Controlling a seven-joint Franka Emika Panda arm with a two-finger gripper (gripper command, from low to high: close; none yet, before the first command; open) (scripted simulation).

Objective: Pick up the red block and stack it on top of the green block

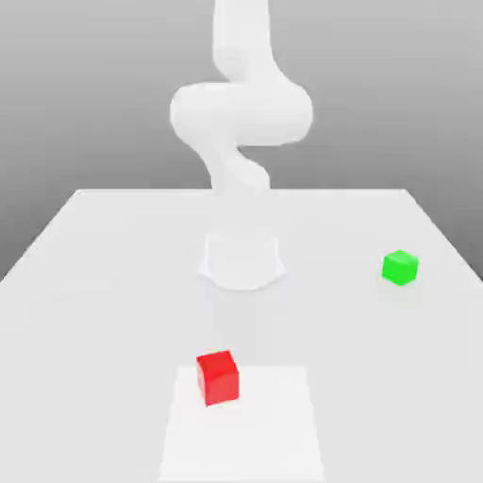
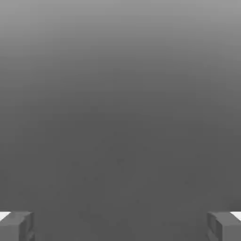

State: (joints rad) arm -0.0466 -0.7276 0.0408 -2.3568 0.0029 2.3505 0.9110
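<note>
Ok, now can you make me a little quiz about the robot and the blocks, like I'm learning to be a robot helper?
1. True or false: the small bright red cube is already stacked on the small bright green cube.
2. Fill in: the fingers of the two-finger gripper stand wide ____.
3. Which cube is at the exterior view's right: A) red, B) green?

Key: 1. false; 2. apart; 3. B
</note>
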